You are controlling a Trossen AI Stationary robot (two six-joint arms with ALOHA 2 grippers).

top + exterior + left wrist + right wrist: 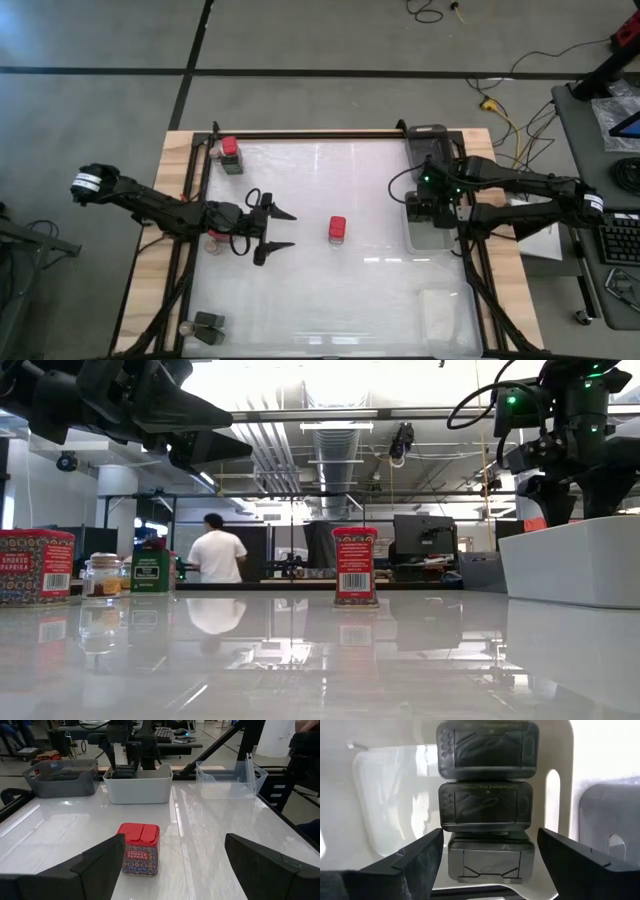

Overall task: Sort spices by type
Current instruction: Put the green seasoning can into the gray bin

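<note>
A red spice tin (337, 229) (139, 849) stands upright on the white table's middle. My left gripper (285, 229) (175, 865) hovers open just left of it, pointing level at it without touching. My right gripper (435, 215) (490, 865) points down into the white bin (432, 238) at the right, open. Three dark spice blocks (487, 805) lie there in a row on the bin's floor. Its fingers stand on either side of the nearest block (491, 861), apart from it.
A red tin (231, 152) and a small jar (215, 152) stand at the far left. Another jar (187, 327) and a dark block (210, 322) sit at the near left, and a jar (212, 240) under the left arm. A grey bin (62, 777) and a clear tray (230, 780) flank the white bin.
</note>
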